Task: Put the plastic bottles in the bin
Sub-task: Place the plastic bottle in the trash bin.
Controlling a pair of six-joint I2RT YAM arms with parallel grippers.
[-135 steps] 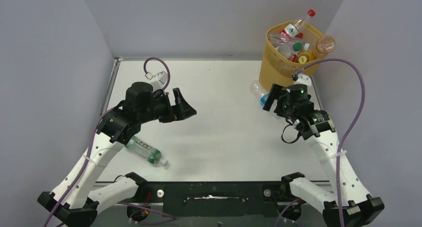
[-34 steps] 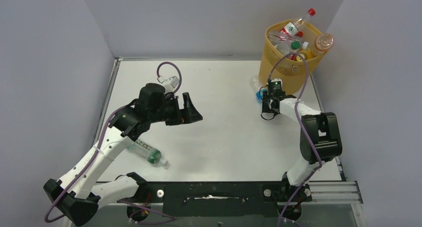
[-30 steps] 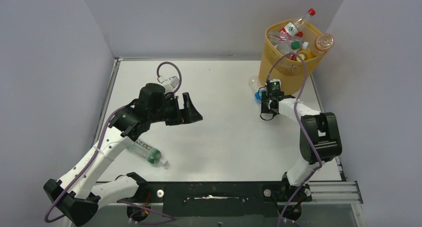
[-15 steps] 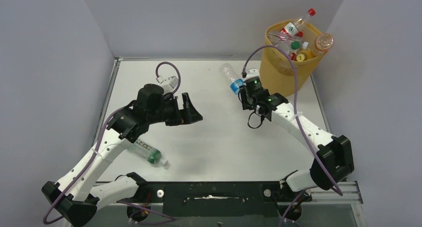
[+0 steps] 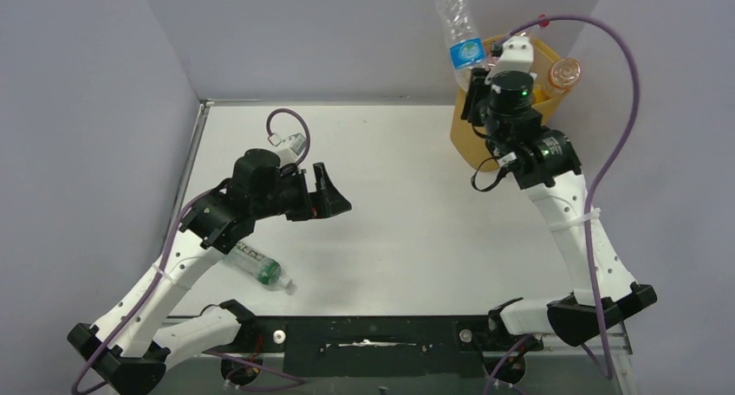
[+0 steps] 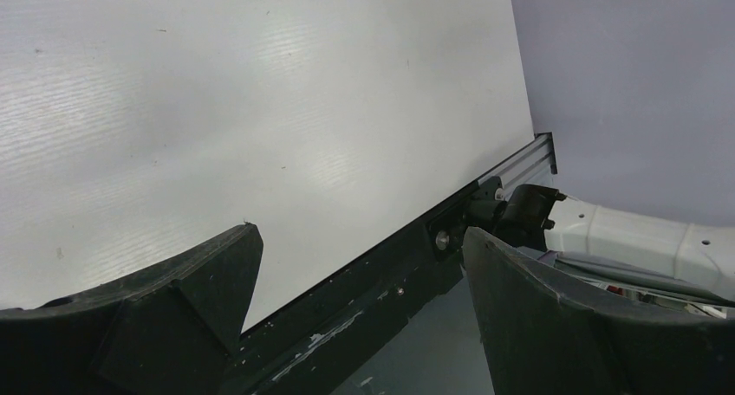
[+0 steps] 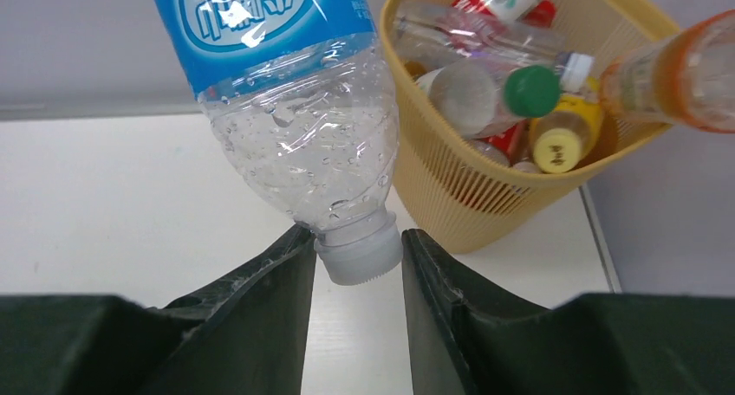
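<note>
My right gripper (image 7: 357,239) is shut on the white cap end of a clear plastic bottle with a blue label (image 7: 295,109). In the top view this bottle (image 5: 459,27) points up, high in the air just left of the yellow bin (image 5: 466,139), with the right gripper (image 5: 477,76) under it. The bin (image 7: 485,196) holds several bottles. An orange one (image 7: 667,70) leans on its rim. Another clear bottle with a green label (image 5: 258,267) lies on the table under the left arm. My left gripper (image 5: 334,191) hangs open and empty over the table, its fingers (image 6: 217,274) wide apart.
Grey walls close in the white table (image 5: 390,239) at the back and on both sides. The bin stands in the back right corner, partly hidden by the right arm. The black front rail (image 6: 416,256) shows in the left wrist view.
The right arm has lifted the blue-label bottle from low over the table up to beside the bin's rim. The left arm has barely moved.
</note>
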